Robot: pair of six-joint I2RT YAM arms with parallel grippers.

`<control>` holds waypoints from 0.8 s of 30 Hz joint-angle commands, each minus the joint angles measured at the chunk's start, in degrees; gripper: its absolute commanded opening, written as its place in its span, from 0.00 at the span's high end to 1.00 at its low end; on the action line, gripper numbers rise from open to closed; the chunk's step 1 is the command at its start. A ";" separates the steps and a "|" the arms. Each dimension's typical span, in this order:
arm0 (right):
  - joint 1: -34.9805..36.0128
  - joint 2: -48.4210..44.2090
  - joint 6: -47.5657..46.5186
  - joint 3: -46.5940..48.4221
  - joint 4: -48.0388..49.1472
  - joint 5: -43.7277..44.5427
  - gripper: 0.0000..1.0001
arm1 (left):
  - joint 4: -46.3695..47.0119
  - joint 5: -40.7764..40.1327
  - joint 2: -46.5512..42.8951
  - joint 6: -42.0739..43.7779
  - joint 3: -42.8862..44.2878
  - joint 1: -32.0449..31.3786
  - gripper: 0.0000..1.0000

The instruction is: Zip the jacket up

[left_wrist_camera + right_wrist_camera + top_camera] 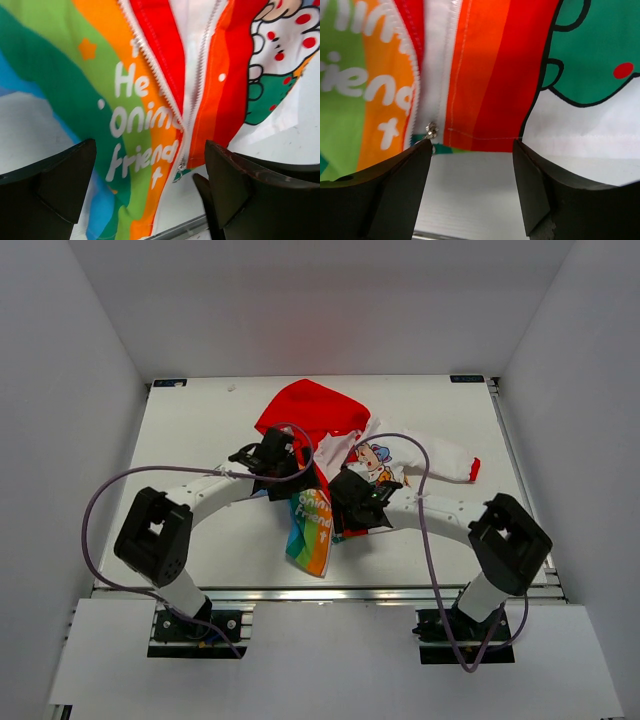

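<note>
Right gripper [472,150] spread, empty; zipper slider [431,131] just beside 1 fingertip [417,155] at jacket [305,412] hem, toward tabletop [200,430] near edge. Left gripper [150,150] spread wide, empty.

The jacket [125,100] is smooth, matt printed cloth, its zip teeth [150,65] white plastic and its small slider [431,131] bright glossy metal, while the fingers [375,195] of the right gripper [470,160] are matt black plastic, faintly scuffed, over a smooth white table [200,430] with a dull sheen.
</note>
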 commanded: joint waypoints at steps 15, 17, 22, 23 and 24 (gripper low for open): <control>0.00 6.00 2.82 2.76 -1.84 6.66 0.93 | 9.00 8.21 11.10 1.55 5.02 -0.11 0.02; 0.00 3.55 2.55 2.32 -3.23 7.80 0.93 | 9.00 9.17 12.87 1.37 5.37 -0.11 0.02; 0.00 -3.23 0.10 -2.24 -4.04 4.31 0.94 | 7.78 7.51 17.71 1.46 6.86 -0.11 0.02; 0.00 -5.68 -0.95 -3.48 -2.99 2.81 0.96 | 7.51 7.25 18.06 1.63 6.95 -0.11 0.02; 0.00 -6.92 -2.79 -4.88 -2.28 -0.69 0.98 | 7.34 7.07 18.41 1.64 7.30 -0.11 0.02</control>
